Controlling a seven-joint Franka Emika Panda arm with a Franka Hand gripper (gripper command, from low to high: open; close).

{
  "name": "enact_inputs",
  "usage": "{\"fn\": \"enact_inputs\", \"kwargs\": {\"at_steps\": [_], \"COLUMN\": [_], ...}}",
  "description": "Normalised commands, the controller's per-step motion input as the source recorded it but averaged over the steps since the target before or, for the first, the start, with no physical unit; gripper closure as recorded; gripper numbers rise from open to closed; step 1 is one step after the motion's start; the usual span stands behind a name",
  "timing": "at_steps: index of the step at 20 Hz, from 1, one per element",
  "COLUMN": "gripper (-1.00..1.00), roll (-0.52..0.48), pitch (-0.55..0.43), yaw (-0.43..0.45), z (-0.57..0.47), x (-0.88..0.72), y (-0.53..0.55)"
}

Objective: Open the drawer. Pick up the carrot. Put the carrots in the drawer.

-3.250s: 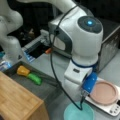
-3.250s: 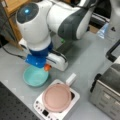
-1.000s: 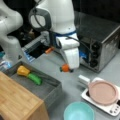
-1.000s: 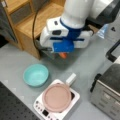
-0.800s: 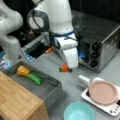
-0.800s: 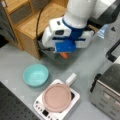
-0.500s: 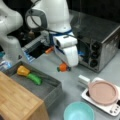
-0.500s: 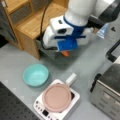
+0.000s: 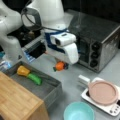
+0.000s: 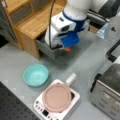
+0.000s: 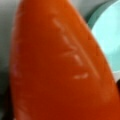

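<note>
Bench [image 9: 75,75], grey, carrying all items. Drawer [image 9: 50,91] pulled out of the wood-topped cabinet [image 9: 17,100]; inside it lie a yellow lump [image 9: 23,70] and a green vegetable [image 9: 35,79], touching end to end. Toaster oven [image 9: 97,42], silver, stands behind the arm at a front view's right. White hob [image 10: 56,102] with a pink pan [image 10: 57,97] on it sits toward a front view's bottom; a teal bowl [image 10: 35,74] stands just beside the hob, on its left there.

Claw [image 9: 61,65]: closed on the carrot [image 9: 60,66], which hangs clear of the bench, between the drawer front and the oven, near but outside the drawer. Green fingertip of the claw is on the carrot's drawer side in a front view. Arm body bulks over the carrot but the fingertips show on either side of it.

View differences: in a front view the carrot [image 10: 67,49] shows only as an orange sliver under the blue-and-white wrist, just beside the drawer [image 10: 47,51] front panel; drawer contents are hidden there by the arm. Wrist view is almost filled by the carrot [image 11: 62,65], with an edge of the bowl [image 11: 110,42] at its right; dark bits of the claw fingers show at its lower left and right edges.
</note>
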Motion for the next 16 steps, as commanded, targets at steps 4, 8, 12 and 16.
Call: {"fn": "enact_inputs", "kwargs": {"at_steps": [4,8,12,16], "gripper": [1.00,1.00,1.00,1.00], "roll": [0.200,0.195,0.222,0.256], "pitch": [0.115,0.131,0.179,0.205], "yaw": [0.034,0.028,0.043,0.077], "z": [-0.01,-0.01,0.04,0.06], "x": [-0.02,0.01,0.01,0.02], "y": [-0.05,-0.02,-0.02,-0.07]}}
